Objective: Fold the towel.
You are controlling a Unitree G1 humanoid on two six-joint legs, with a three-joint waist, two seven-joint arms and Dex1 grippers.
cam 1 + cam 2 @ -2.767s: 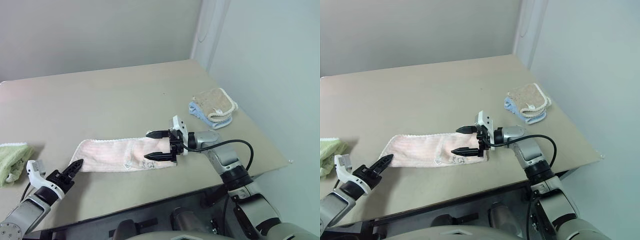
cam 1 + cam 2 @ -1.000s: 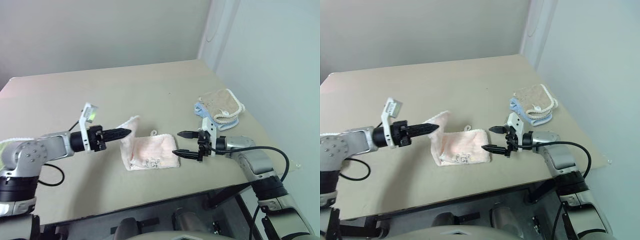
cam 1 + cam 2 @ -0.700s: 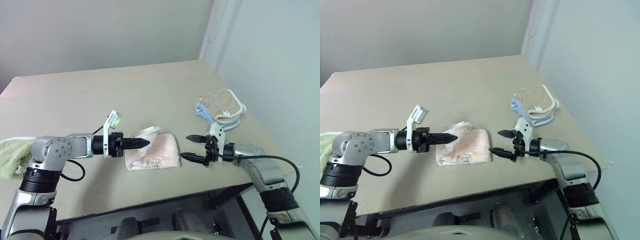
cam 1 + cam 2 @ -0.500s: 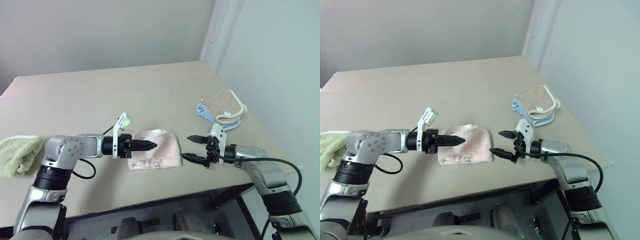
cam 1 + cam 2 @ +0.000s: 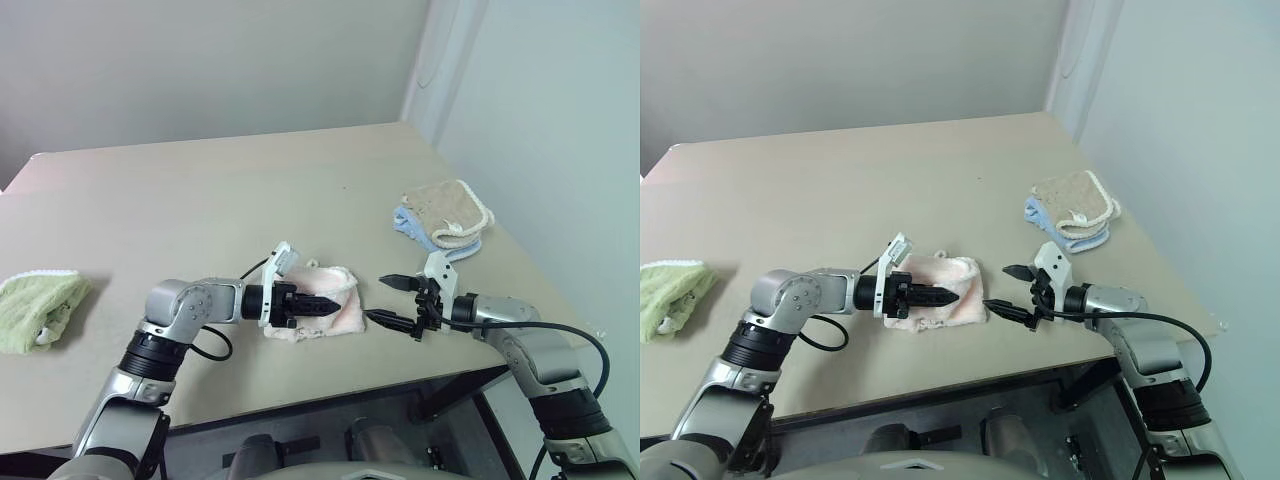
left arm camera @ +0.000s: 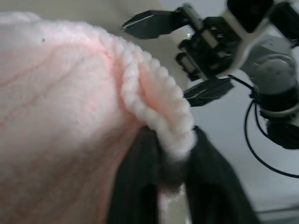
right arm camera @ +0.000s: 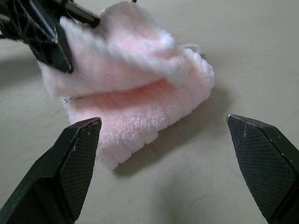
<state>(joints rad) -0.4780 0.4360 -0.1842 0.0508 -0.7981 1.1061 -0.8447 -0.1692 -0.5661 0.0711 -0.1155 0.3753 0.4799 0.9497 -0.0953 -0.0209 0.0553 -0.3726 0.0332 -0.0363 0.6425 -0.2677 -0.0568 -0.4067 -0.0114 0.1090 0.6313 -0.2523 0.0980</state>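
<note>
Since the earlier frames: carried rightward across the desk [image 5: 200, 190] by the left hand [image 5: 322, 305], the free edge of the towel [image 5: 335, 300], now doubled into a small pink packet near the front edge. Left hand fingers [image 6: 140, 186] pinching the thick edging, whether loosening cannot be told. Right hand [image 5: 398, 303] just beside the packet, spread wide, holding nothing. Soft, light, limp terry; likely to slump or spring open once let go. Best taken at the stitched edging or a corner. Light green towel [image 5: 38, 308] far to the left, tan and blue towels [image 5: 442, 213] well apart to the right; nothing in the way.
</note>
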